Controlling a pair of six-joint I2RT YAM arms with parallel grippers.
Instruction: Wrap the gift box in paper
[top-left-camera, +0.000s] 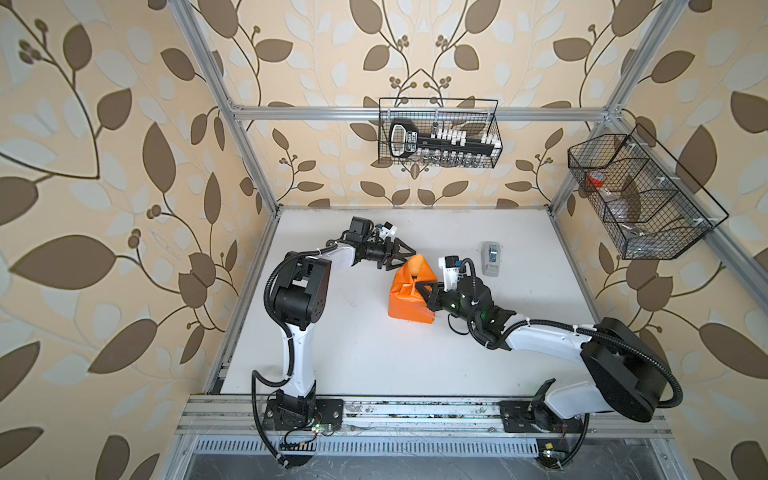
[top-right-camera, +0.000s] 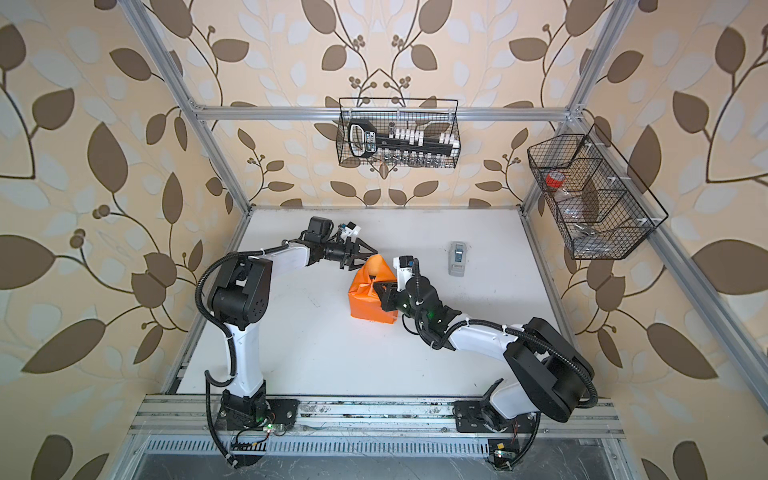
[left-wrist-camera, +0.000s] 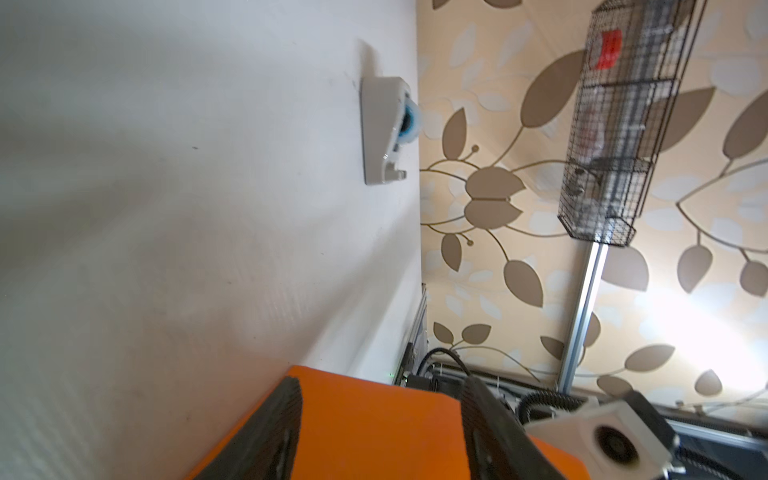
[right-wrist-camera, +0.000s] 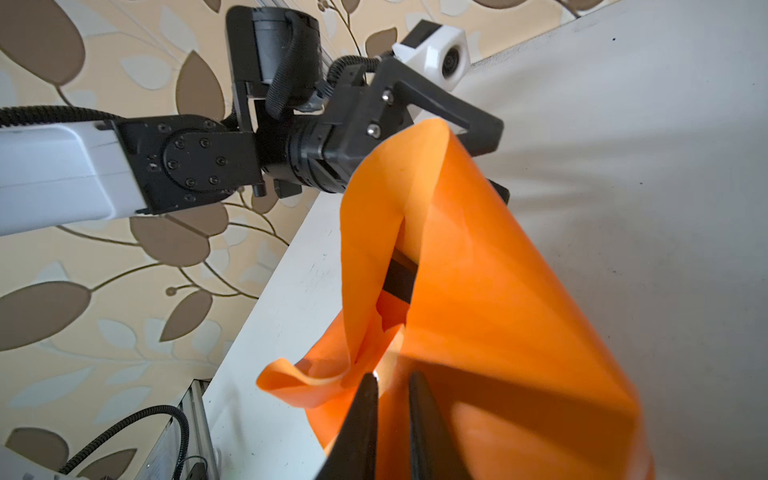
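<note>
The black tool (top-left-camera: 405, 139) bore a label too blurred to read. The left gripper (top-left-camera: 409, 257) stood spread astride the paper (top-left-camera: 405, 305); the right gripper (right-wrist-camera: 392, 380) pinched its fold.

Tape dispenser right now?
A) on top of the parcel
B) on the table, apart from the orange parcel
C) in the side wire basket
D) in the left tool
B: the tape dispenser sits on the table, off to the side of the paper and not touching it.

A robot lab test cell.
Aluminium frame (top-left-camera: 415, 113) holds leaf-patterned wallpaper panels (top-left-camera: 104, 166); two robot arms (top-left-camera: 297, 349) bolt to a rail (top-left-camera: 415, 409) at a white tabletop (top-left-camera: 374, 353), wire baskets (top-left-camera: 384, 124) hanging above.
</note>
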